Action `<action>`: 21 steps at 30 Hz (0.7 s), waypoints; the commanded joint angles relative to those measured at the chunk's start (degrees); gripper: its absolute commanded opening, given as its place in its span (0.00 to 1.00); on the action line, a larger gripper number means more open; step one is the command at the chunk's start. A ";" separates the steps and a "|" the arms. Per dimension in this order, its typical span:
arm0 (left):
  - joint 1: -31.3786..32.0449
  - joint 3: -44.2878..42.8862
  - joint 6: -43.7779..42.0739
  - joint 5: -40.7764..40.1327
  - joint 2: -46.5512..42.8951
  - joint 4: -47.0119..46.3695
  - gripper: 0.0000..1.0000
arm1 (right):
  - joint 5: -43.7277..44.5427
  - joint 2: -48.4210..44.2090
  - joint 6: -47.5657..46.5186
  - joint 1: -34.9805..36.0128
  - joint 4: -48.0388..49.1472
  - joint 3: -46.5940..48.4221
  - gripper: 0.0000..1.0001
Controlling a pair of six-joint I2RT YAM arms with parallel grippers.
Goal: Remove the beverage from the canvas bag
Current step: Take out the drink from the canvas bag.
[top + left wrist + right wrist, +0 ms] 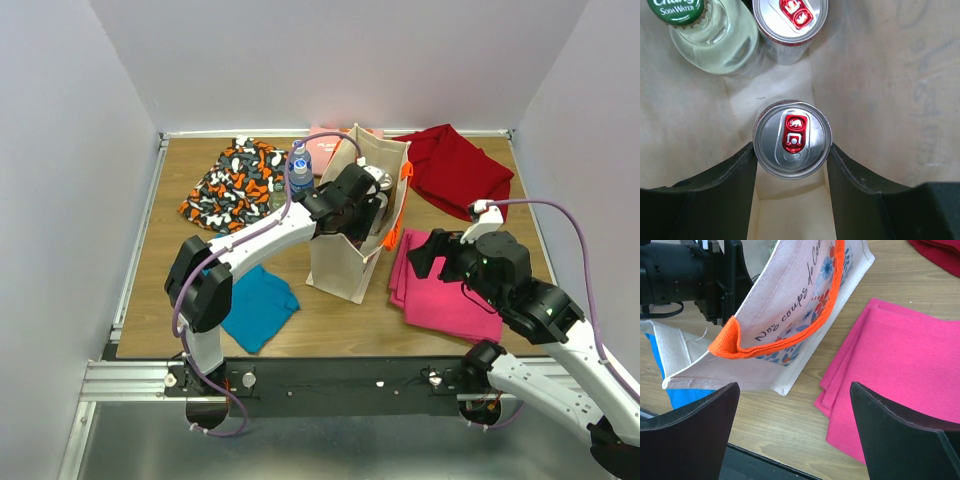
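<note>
Left gripper [792, 150] reaches into the canvas bag [342, 268], jaws pinched on the red-tabbed soda can [792, 138], ready to release it there; right gripper [794, 387] wide, empty, near the bag.

Wood tabletop boxed in by plain pale walls, even light.

We log a brown wood-grain tabletop [152, 290] closed on three sides by a back wall [330, 60], a left wall [60, 200] and a right wall [590, 130], all flat, pale grey-white and unmarked. A white trim strip [250, 132] runs where the wood meets the back wall. A silver aluminium rail [137, 240] lines the left edge and meets a ribbed extrusion [120, 380] at the near left corner. A black bar [340, 375] spans the near edge, and below it we see a dull grey metal panel [330, 450]. Light is soft and diffuse, with faint shadows.
</note>
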State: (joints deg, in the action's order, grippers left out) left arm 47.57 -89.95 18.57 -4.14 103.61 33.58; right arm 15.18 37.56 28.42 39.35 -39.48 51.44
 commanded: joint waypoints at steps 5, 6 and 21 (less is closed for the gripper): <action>-0.46 2.06 1.91 -2.54 -3.24 -10.03 0.00 | 0.73 0.50 -0.83 -0.07 1.43 -0.11 1.00; -0.46 2.32 2.09 -2.62 -3.15 -10.12 0.00 | 0.55 0.58 -0.83 -0.07 1.43 -0.20 1.00; -0.55 3.38 4.20 -1.57 -1.05 -8.45 0.13 | 1.43 1.99 -1.88 -0.07 1.34 0.68 1.00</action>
State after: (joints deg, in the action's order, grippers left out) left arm 47.24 -85.69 21.89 -5.17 103.59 27.33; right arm 15.22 39.03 27.55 39.35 -39.07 51.46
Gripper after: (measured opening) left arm 0.612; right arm 0.998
